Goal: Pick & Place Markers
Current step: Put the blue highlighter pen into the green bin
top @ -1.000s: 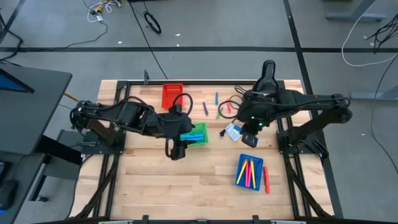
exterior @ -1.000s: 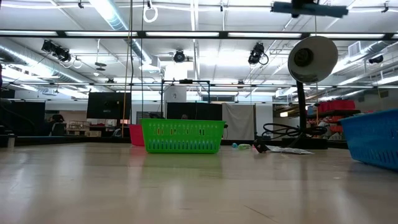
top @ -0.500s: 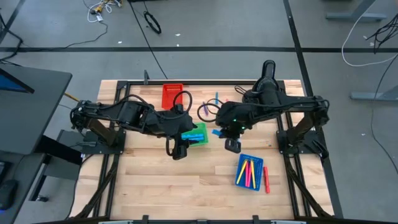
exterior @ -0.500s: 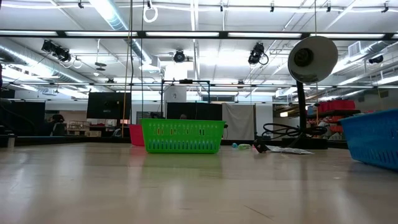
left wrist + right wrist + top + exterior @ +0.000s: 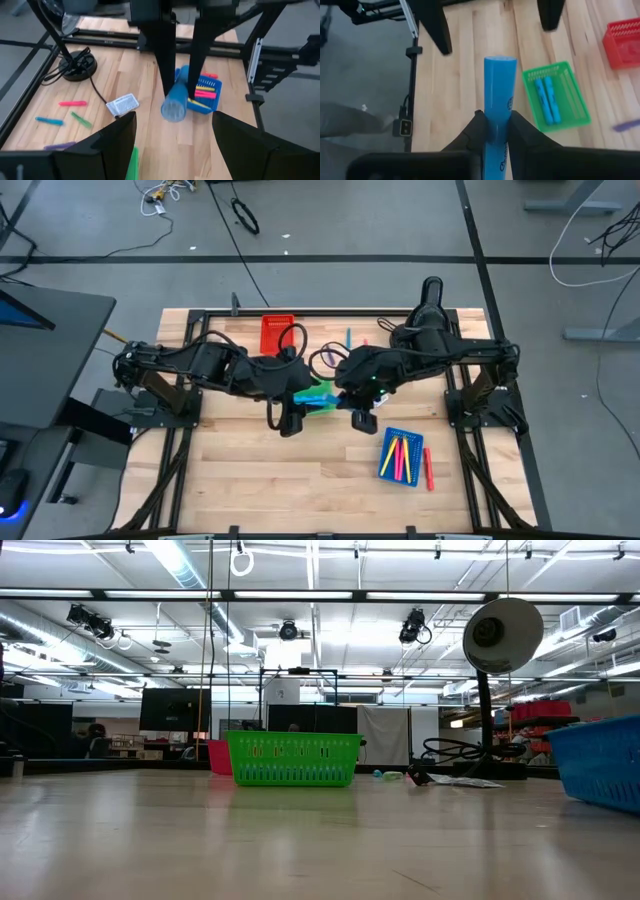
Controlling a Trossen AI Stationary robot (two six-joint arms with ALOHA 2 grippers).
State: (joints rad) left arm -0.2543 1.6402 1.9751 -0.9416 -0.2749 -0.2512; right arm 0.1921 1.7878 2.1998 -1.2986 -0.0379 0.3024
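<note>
The wooden worktop [image 5: 300, 480] carries three small trays, and both arms reach in over its middle. Directly below the right gripper [image 5: 493, 131] lies the green tray [image 5: 557, 95], with two blue markers [image 5: 545, 99] lying side by side inside it; in the high view the two arms cover most of this tray. The blue tray [image 5: 401, 456] sits well apart from both grippers, toward the right arm's near side, and holds several pink and yellow markers [image 5: 401, 457], while a single red marker [image 5: 428, 468] lies on the wood just beside its outer edge. The red tray [image 5: 279, 333] stands beyond the left arm at the far edge of the worktop; what it holds cannot be told. The right fingers [image 5: 479, 131] are closed on a blue marker [image 5: 498, 95], which sticks out past their tips. The left gripper [image 5: 291, 422] hangs near the green tray with its fingers [image 5: 100, 145] spread apart and gripping nothing. Farther out on the bare wood lie loose markers [image 5: 64, 114] in pink, blue, green and purple, with a small white-and-blue card [image 5: 123, 104] near them
</note>
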